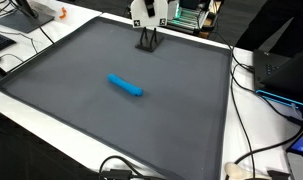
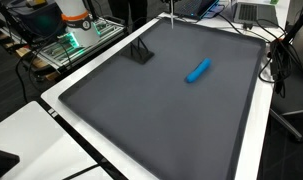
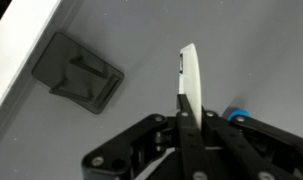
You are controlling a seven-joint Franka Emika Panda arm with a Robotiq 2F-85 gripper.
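In the wrist view my gripper (image 3: pixel 191 106) is shut on a flat white plate (image 3: pixel 191 70), which sticks out beyond the fingertips over the dark grey mat (image 3: pixel 141 40). A black angular stand (image 3: pixel 78 72) lies on the mat, off to the upper left of the plate. The end of a blue marker (image 3: pixel 238 113) peeks out beside my right finger. Both exterior views show the blue marker (image 1: pixel 125 86) (image 2: pixel 198 71) lying flat mid-mat and the stand (image 1: pixel 148 40) (image 2: pixel 140 52) near one edge. The plate's thin white edge hangs at the top of an exterior view.
The mat (image 1: pixel 71 110) covers a white table (image 1: pixel 261 130). Cables (image 1: pixel 253 70) run along one side, and a metal frame lit green and other equipment sit beyond the edge near the stand. A laptop (image 2: pixel 253 10) stands at a far corner.
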